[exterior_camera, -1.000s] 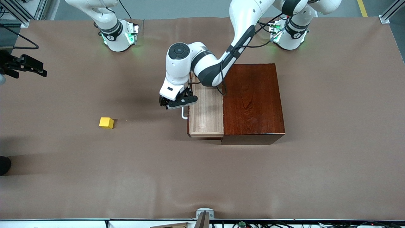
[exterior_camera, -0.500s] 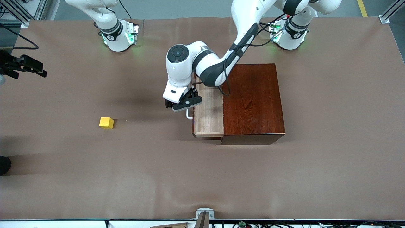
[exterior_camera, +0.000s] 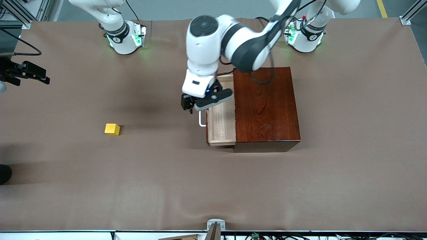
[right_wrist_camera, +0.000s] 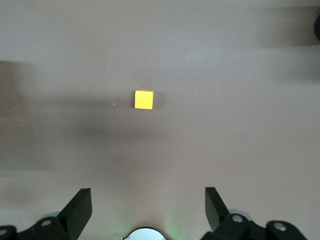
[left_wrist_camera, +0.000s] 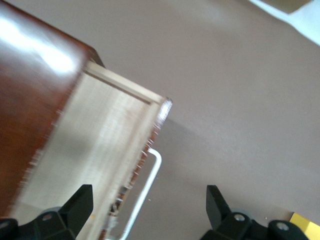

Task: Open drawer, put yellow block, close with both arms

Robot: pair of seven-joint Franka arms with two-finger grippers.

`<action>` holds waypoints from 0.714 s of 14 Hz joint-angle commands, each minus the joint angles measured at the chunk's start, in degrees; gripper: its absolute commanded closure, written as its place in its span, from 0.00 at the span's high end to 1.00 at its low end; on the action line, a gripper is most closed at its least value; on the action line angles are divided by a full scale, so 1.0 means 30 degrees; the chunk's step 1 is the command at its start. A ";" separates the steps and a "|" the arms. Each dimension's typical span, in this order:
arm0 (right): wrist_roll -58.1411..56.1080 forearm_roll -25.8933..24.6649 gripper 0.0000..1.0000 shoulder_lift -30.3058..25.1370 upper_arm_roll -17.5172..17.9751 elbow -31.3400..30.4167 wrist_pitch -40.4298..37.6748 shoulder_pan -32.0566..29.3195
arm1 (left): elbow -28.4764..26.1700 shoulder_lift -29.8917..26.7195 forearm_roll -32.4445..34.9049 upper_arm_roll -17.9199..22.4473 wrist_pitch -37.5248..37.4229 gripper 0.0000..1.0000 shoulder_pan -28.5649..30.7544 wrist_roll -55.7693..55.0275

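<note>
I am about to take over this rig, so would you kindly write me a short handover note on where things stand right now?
Left gripper: open, empty, up over the drawer's white handle, not touching it.
Right gripper: open, empty, waiting at the right arm's end of the table, with the yellow block in its wrist view.
Drawer: partly pulled out of the dark wooden box, tray empty.
Yellow block: on the table toward the right arm's end, apart from the box, untouched.
Done: drawer open.
Left: pick up the block, place it in the drawer, close the drawer.
</note>
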 commanded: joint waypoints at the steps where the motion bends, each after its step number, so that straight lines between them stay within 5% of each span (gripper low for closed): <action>1: -0.0174 0.0088 1.00 0.0904 0.0214 0.0762 0.0636 -0.0257 | -0.0904 -0.2313 0.0341 0.0188 -0.2294 1.00 0.1048 0.1192; 10: 0.0206 0.0118 1.00 0.3306 0.0302 -0.0581 0.3769 0.0358 | -0.1024 -0.6361 0.1309 0.0160 -0.8658 1.00 0.6496 0.7748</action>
